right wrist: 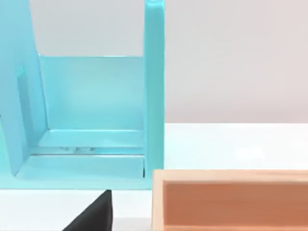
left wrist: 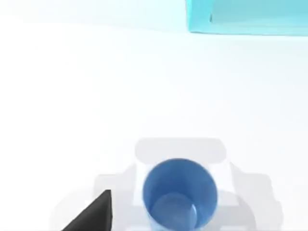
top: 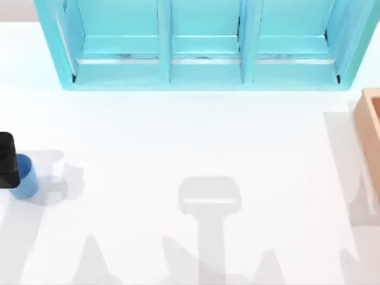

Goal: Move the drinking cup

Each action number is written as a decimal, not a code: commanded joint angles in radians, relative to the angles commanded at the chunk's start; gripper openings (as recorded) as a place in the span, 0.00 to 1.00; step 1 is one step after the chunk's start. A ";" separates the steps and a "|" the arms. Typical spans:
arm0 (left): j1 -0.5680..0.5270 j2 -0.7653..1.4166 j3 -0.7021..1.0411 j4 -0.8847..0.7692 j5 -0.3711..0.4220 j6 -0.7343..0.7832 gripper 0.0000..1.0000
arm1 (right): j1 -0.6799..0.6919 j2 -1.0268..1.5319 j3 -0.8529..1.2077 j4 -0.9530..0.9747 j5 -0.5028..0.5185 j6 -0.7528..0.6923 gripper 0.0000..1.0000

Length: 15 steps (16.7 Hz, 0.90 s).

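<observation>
White tabletop (top: 178,136) spreads under the overhead camera, with a turquoise cabinet (top: 202,44) along its far edge and an orange-brown wooden box (top: 371,136) at the right edge. At the far left, the left gripper (top: 6,160) hangs just beside and partly over the upright blue drinking cup (top: 25,176); whether its claw is released or clenched cannot be told. Its wrist camera looks into the cup's empty interior (left wrist: 179,195). No writing is readable anywhere.

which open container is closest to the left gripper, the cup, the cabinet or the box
The drinking cup, the small blue one at the table's left edge, right beside the left gripper. The turquoise cabinet stands at the back, the wooden box far right.
</observation>
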 joint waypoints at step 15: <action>-0.054 1.094 0.853 -0.716 0.002 -0.039 1.00 | 0.000 0.000 0.000 0.000 0.000 0.000 1.00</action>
